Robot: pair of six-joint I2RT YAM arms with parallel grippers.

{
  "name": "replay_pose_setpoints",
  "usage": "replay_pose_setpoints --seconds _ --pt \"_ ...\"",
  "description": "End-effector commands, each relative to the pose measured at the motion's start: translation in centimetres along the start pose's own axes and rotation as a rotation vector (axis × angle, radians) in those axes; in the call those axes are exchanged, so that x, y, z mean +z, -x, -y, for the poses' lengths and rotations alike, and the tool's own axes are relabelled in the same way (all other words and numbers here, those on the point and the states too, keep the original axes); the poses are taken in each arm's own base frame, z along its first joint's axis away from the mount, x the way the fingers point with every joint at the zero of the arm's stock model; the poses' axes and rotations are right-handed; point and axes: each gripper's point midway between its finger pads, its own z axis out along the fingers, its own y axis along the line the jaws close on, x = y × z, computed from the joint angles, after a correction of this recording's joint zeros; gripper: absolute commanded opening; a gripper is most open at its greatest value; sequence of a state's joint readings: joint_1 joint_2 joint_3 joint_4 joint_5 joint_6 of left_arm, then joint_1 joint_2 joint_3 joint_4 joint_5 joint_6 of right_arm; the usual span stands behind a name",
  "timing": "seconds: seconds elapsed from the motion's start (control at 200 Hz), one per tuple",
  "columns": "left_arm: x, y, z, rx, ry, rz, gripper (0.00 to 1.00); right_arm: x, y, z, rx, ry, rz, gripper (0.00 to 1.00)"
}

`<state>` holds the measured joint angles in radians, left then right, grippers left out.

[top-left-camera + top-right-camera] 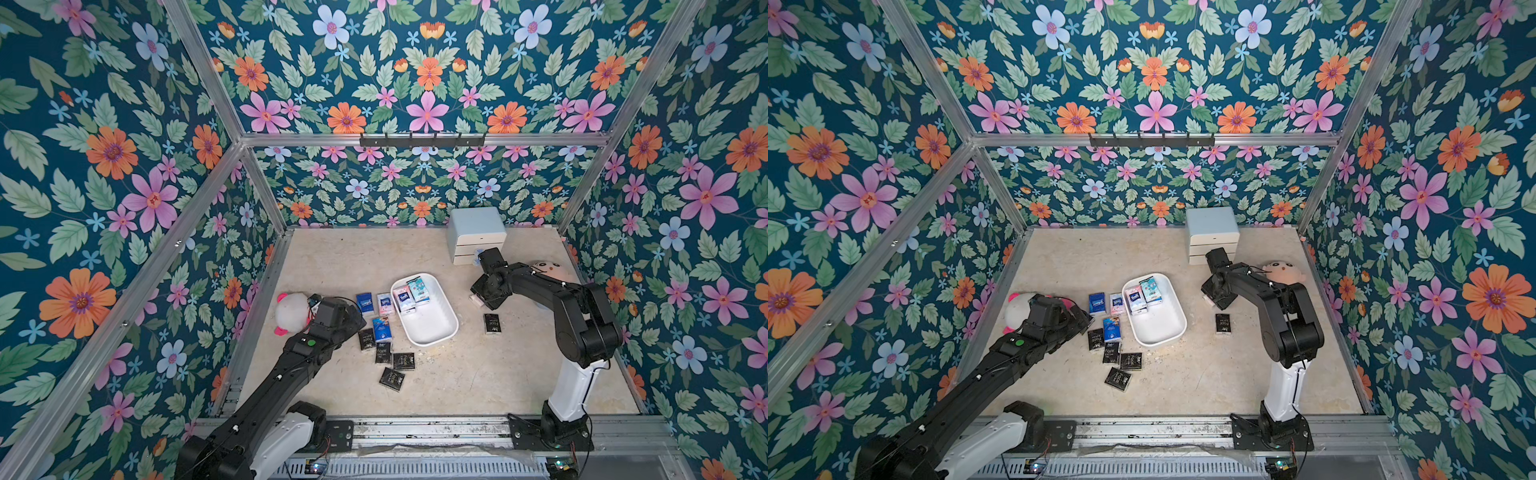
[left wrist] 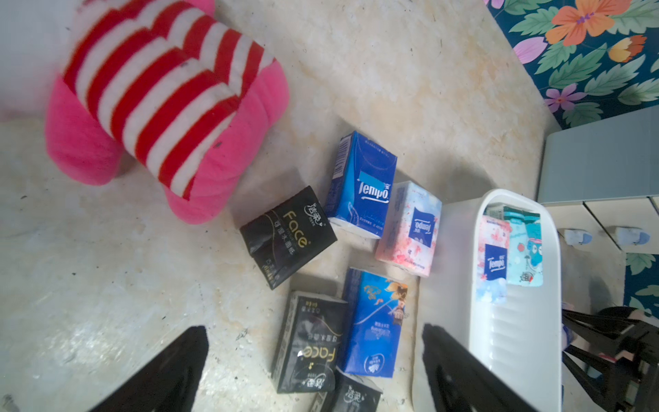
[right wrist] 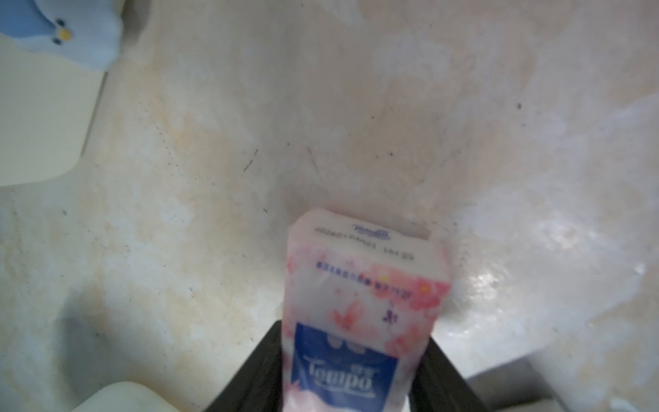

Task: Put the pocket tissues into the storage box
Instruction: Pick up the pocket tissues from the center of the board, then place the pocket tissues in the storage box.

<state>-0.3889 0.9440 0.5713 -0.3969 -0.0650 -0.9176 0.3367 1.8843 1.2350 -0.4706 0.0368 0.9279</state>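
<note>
In the right wrist view alone, right fingers (image 3: 440, 378) clasp a pink packet (image 3: 360, 306); left fingers (image 2: 171, 371) gape.

Mixed pocket tissues (image 1: 403, 361) beside white storage box (image 1: 432, 328), perhaps three inside.

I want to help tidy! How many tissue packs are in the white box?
2: a pink pack and a light-blue pack, side by side at the far end of the box. Another may hide underneath.

Walls (image 1: 424, 83) were loud floral wallpaper on dark teal, with an aluminium frame (image 1: 291, 139). Floor (image 1: 353, 257) was scuffed beige stone-look. Pale blue cabinet (image 1: 476, 232) sat by the back wall, black hook rail (image 1: 422, 142) well above it.
</note>
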Motion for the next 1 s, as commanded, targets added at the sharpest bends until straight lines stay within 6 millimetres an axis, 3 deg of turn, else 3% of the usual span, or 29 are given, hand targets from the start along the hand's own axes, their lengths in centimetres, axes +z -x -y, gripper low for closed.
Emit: replay_pose_setpoints --seconds 0.0,0.125,0.235,0.6,0.805,0.995 --pt "0.1 0.0 -0.4 -0.002 0.016 0.005 0.99 -1.0 0.7 0.2 -0.065 -0.016 0.048 0.48" --pt "0.8 -0.2 0.0 -0.002 -0.018 -0.009 0.99 -2.9 0.6 -0.9 -0.183 0.000 0.089 0.48" --pt "1.5 -0.1 -0.1 -0.033 -0.052 -0.042 0.99 -4.6 -1.1 -2.8 -0.331 0.035 0.095 0.50" --pt "1.3 2.3 -1.8 -0.014 -0.058 -0.095 0.99 -9.7 -12.4 -9.3 -0.695 0.288 -0.001 0.52" --pt "1.3 2.6 -1.0 0.003 -0.087 -0.125 0.99 -8.7 -18.1 -10.2 -0.872 0.312 -0.071 0.52" --pt "1.0 2.7 -0.6 -0.008 -0.107 -0.124 0.99 -6.2 -20.7 -10.5 -0.994 0.278 -0.128 0.52"
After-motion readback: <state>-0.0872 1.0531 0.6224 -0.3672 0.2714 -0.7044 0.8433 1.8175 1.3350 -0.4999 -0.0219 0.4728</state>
